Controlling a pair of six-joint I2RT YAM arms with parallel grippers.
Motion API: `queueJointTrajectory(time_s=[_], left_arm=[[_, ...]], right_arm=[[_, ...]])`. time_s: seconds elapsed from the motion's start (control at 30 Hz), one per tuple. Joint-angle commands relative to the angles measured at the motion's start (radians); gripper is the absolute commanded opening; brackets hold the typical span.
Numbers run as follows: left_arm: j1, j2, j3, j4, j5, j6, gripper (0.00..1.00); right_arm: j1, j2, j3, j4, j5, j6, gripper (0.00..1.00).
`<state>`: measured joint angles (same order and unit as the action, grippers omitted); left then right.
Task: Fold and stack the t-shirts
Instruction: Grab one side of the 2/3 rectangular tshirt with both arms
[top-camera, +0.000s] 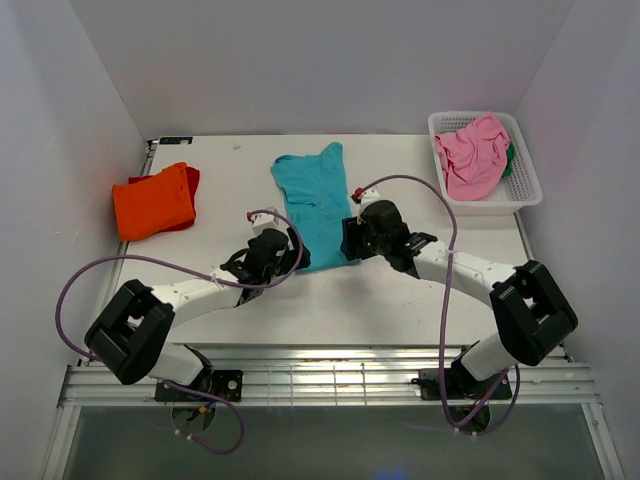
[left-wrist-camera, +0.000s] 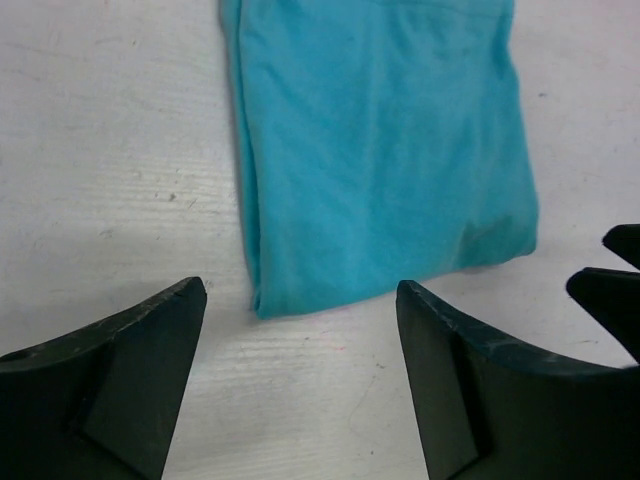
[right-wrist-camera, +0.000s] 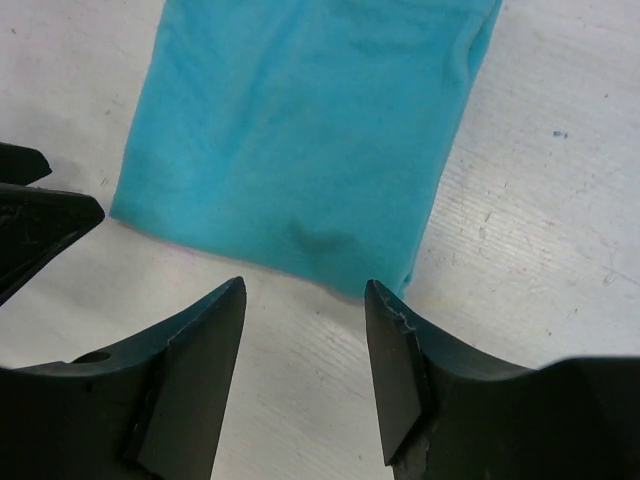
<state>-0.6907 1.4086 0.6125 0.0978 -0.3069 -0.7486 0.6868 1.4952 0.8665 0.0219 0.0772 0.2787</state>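
Left pincer (left-wrist-camera: 300, 288) and right pincer (right-wrist-camera: 304, 287) both spread; each sits at near edge of teal t-shirt (top-camera: 315, 200).

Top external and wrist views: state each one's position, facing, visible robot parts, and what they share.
Top external: above and behind, looking down on the table; left arm and right arm show.
Left wrist: on the left arm, facing the table; open left gripper shows.
Right wrist: on the right arm, facing the table; open right gripper shows.
Shared: teal t-shirt.
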Motion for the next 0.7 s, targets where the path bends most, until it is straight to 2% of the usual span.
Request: queueJointTrajectory(time_s=[0.0, 0.33, 0.67], left_arm=[[-0.004, -0.022, 0.062, -0.003, 0.008, 0.011, 0.88], [-0.004, 0.079, 0.082, -0.032, 0.026, -0.017, 0.89], [-0.003, 0.093, 0.078, -0.055, 0.025, -0.02, 0.89]], right_arm=[[-0.015, 0.034, 0.068, -0.02, 0.032, -0.053, 0.58], [-0.069, 0.218, 0.123, -0.005, -0.01, -0.053, 0.57], [-0.099, 0.192, 0.054, 0.0, 0.026, -0.05, 0.57]])
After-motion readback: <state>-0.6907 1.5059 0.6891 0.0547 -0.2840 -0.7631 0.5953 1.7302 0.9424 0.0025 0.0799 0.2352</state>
